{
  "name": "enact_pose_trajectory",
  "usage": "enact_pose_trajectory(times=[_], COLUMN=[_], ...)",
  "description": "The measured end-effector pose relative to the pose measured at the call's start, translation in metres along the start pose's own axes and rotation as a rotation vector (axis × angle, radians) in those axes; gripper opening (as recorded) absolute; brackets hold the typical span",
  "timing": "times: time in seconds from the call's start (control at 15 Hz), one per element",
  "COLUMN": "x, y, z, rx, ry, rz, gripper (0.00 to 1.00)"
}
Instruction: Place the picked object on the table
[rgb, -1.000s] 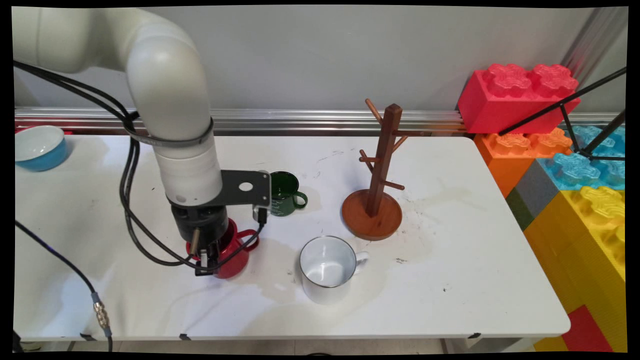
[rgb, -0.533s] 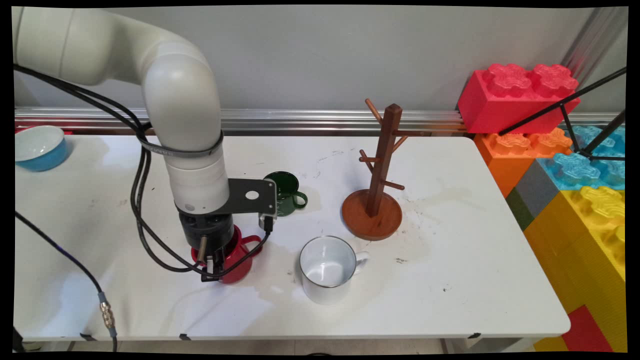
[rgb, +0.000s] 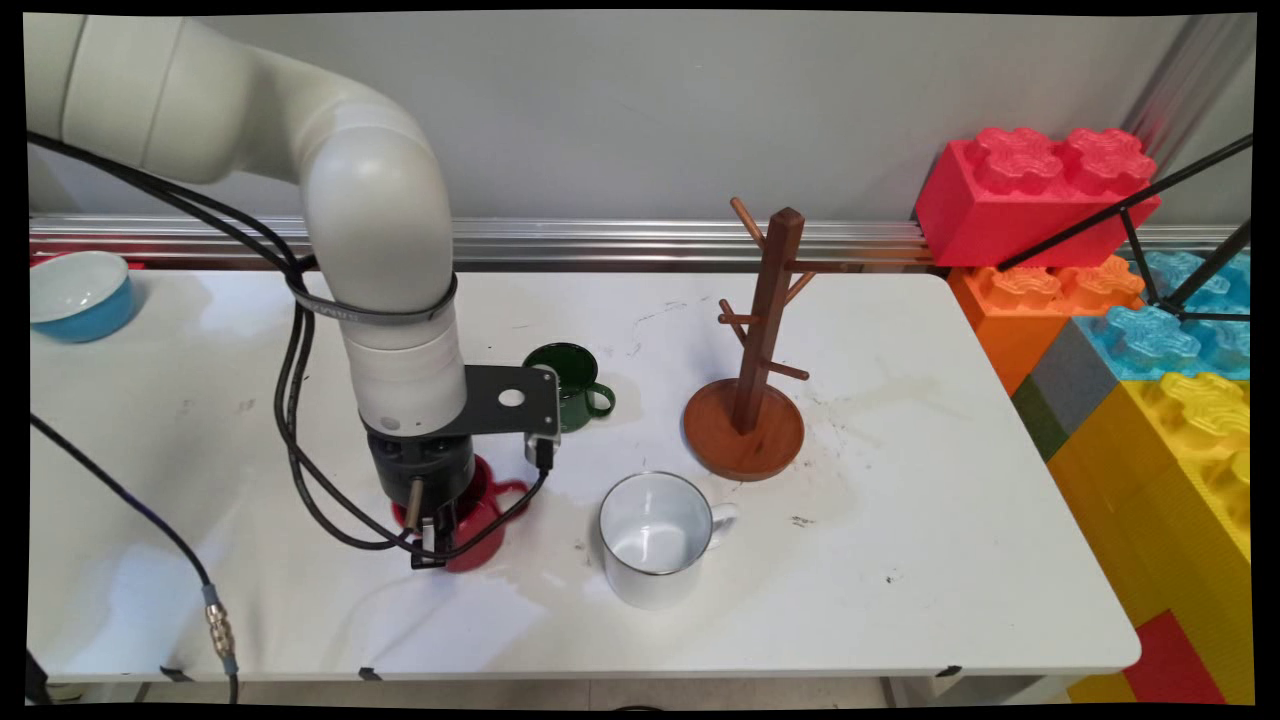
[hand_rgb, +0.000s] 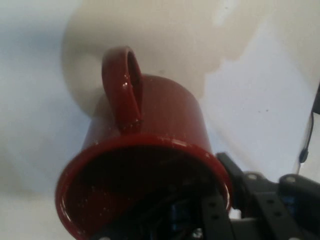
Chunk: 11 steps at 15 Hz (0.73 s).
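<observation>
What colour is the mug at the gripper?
Red, glossy; the mug shows best in the hand view.

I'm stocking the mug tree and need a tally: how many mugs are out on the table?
3. A red enamel mug at the black gripper, a dark green mug behind it, and a white mug in front of the wooden mug tree. None looks hidden.

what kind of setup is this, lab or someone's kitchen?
Likely a robotics lab, not a kitchen: bare white table, oversized toy bricks stacked beside it, and the gripper clamping a red mug by its rim.
</observation>
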Motion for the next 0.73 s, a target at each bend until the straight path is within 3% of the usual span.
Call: enact_pose_trajectory(times=[0.07, 0.73], x=[0.0, 0.001], y=[0.0, -0.006], z=[0.001, -0.011], rx=[-0.001, -0.002], ry=[0.002, 0.044], rz=[-0.005, -0.039], gripper=[1.0, 1.0])
